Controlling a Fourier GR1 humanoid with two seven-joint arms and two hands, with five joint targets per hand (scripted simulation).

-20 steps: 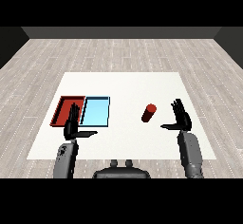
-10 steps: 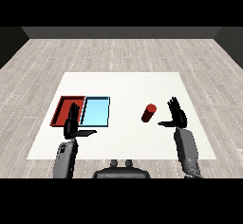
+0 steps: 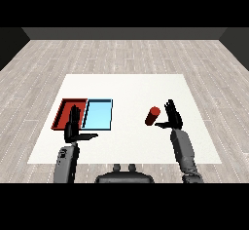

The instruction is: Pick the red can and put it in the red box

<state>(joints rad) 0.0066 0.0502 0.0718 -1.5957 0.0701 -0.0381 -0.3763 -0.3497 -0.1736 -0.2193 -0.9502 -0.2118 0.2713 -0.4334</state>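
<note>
Robot hand on the right (image 3: 172, 118) stands just beside the red can (image 3: 152, 116), on the can's right, with its fingers straight and spread upward and the thumb reaching toward the can; nothing is clasped. Whether the thumb touches the can cannot be told. The palm faces the can, a posture that suits closing sideways round an upright cylinder, so the approach appears nearly complete and the grasp not yet made.

Red can: upright, slightly tilted in appearance, on the white surface (image 3: 126, 87), right of centre and well apart from both trays.

Left robot hand (image 3: 74, 128) hovers at the near edge of the trays, fingers straight and raised, thumb out to the right, holding nothing. It seems to be parked there, out of the working arm's way.

Red tray (image 3: 61, 113) lies at the left, touching the light blue tray (image 3: 98, 114) on its right side. Because the light blue tray sits between the can and the goal, the carry will probably have to cross over it, with the can lifted clear of both rims. The left hand partly covers the red tray's near corner, which may narrow the room for setting the can down.
</note>
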